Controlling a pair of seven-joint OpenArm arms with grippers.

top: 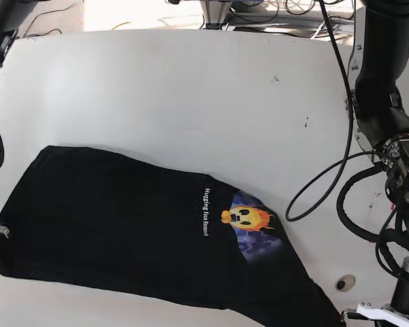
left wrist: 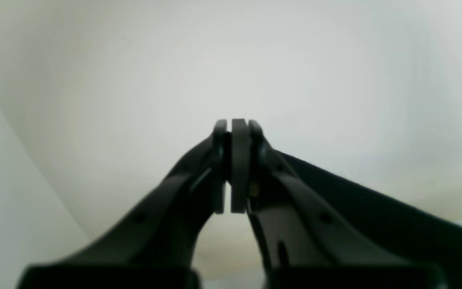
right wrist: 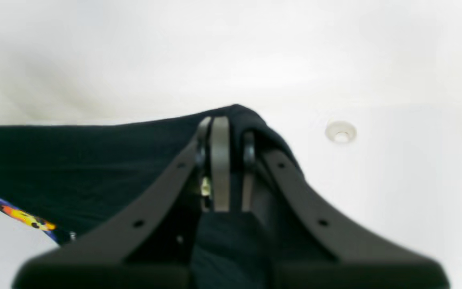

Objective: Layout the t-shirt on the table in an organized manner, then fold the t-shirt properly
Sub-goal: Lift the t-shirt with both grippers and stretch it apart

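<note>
1 black t-shirt is held stretched above the white counter, printed side up, with 1 orange-and-purple graphic and 1 line of white lettering beside it. 1 round hole in the counter sits just off the t-shirt's near right corner. The right gripper is closed, pinching a raised fold of the t-shirt's edge. The left gripper is closed too, pinching the cloth at its side.
</note>
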